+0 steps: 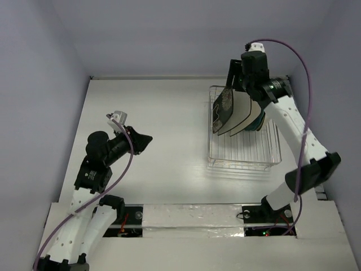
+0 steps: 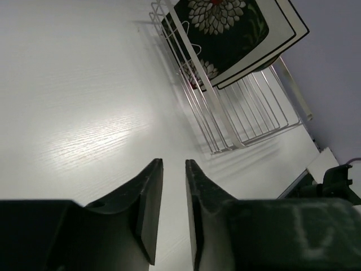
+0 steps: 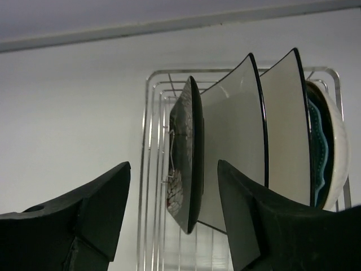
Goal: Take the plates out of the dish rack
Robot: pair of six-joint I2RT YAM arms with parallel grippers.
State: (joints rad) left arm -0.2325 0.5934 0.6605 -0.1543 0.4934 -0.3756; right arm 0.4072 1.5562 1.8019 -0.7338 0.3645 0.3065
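The silver wire dish rack (image 1: 243, 153) stands right of centre. Several plates stand upright in it: a dark square patterned plate (image 1: 222, 108) at the left, two cream square plates (image 1: 241, 116) behind it, then a teal plate (image 1: 259, 120). My right gripper (image 1: 228, 83) is open just above the dark plate's far corner. In the right wrist view the dark plate (image 3: 192, 186) is edge-on between the open fingers (image 3: 107, 197), touching neither, with the cream plates (image 3: 234, 141) and the teal plate (image 3: 319, 147) to its right. My left gripper (image 1: 144, 140) is nearly shut and empty over bare table.
The left wrist view shows its own gripper (image 2: 174, 164) low over the white table (image 2: 84, 113), with the rack (image 2: 225, 121) and the dark plate (image 2: 225, 28) ahead to the right. Grey walls enclose the table. A pale round plate (image 3: 340, 141) stands rightmost.
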